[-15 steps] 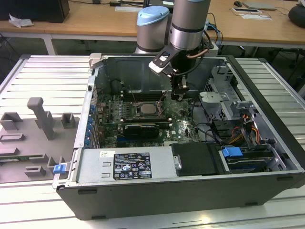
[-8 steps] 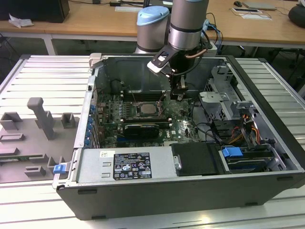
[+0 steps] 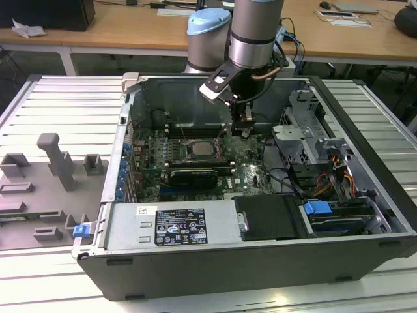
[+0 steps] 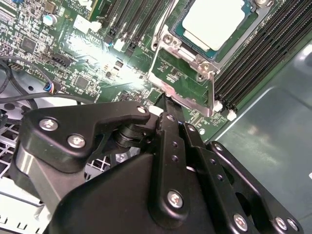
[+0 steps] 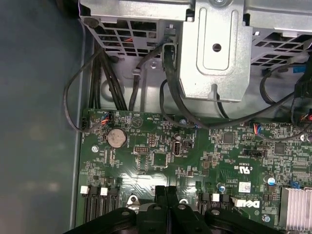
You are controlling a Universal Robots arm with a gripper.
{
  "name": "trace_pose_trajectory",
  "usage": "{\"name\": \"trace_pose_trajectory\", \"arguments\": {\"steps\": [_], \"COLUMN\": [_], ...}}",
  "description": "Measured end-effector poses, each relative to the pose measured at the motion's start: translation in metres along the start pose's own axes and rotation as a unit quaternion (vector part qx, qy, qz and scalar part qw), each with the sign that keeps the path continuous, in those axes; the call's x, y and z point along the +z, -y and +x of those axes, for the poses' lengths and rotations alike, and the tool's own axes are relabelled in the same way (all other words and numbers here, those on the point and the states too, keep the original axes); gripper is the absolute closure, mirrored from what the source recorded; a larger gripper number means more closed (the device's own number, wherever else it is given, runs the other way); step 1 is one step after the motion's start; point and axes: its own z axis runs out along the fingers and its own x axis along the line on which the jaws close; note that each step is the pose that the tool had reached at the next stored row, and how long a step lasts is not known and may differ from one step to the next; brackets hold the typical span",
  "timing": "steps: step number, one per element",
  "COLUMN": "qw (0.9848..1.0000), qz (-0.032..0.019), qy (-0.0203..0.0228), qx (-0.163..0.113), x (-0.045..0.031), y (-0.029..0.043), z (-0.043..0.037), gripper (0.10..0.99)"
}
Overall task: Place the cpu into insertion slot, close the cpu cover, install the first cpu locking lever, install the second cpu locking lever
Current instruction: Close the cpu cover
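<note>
The cpu (image 4: 212, 22) lies flat in the insertion slot (image 4: 169, 40), its pale metal top facing up; in the exterior view the cpu (image 3: 199, 149) sits mid-board inside the open computer case. The cpu cover (image 4: 186, 101) is swung open off the socket toward my gripper, with green board showing through its window. My gripper (image 4: 165, 108) is shut, fingertips together, right at the cover's outer edge tab. In the exterior view the gripper (image 3: 245, 130) hangs just off the socket toward the exterior view's right. A thin silver locking lever (image 4: 163, 24) runs along the socket's side.
Long black memory slots (image 4: 263, 53) flank the socket. A black card (image 3: 192, 176) lies in front of it. The metal drive cage (image 5: 214, 48) and black cables (image 5: 170, 92) stand just right of the gripper in the exterior view. A power supply (image 3: 172, 225) fills the case front. A grey fixture tray (image 3: 45, 176) lies outside.
</note>
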Motion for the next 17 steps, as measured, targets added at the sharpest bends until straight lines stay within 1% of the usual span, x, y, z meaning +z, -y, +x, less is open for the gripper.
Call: {"name": "trace_pose_trajectory", "arguments": {"steps": [4, 6, 17], "qw": [1.0, 1.0, 1.0], "qz": [0.0, 0.0, 0.0], "qy": [0.0, 0.0, 0.0], "qx": [0.0, 0.0, 0.0], "x": [0.0, -0.0001, -0.0002], "y": [0.0019, 0.0043, 0.0124], "z": [0.0001, 0.0003, 0.0008], "gripper": [0.98, 0.98, 0.98]}}
